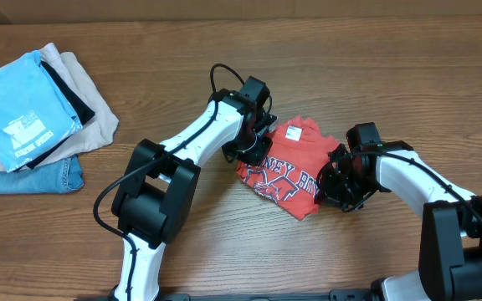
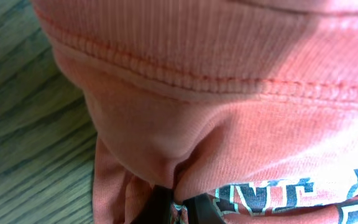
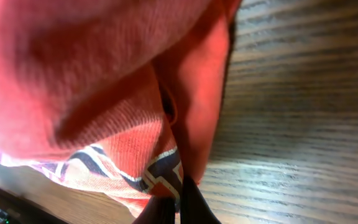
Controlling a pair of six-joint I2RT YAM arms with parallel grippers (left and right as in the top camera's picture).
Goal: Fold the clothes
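The clothes, a coral-red T-shirt (image 1: 289, 165) with white-and-dark lettering, lie bunched on the wooden table between both arms. My left gripper (image 1: 253, 149) is shut on the shirt's left edge. In the left wrist view the dark fingers (image 2: 199, 210) pinch a fold of the shirt (image 2: 229, 124) just below a stitched hem. My right gripper (image 1: 335, 180) is shut on the shirt's right edge. Its fingertips (image 3: 191, 202) clamp a fold of the shirt (image 3: 92, 81) next to the printed lettering.
A stack of folded garments (image 1: 32, 117) sits at the far left, with a light blue shirt (image 1: 19, 104) on top and beige, black and denim pieces under it. Bare wooden table (image 1: 241, 50) lies behind the shirt.
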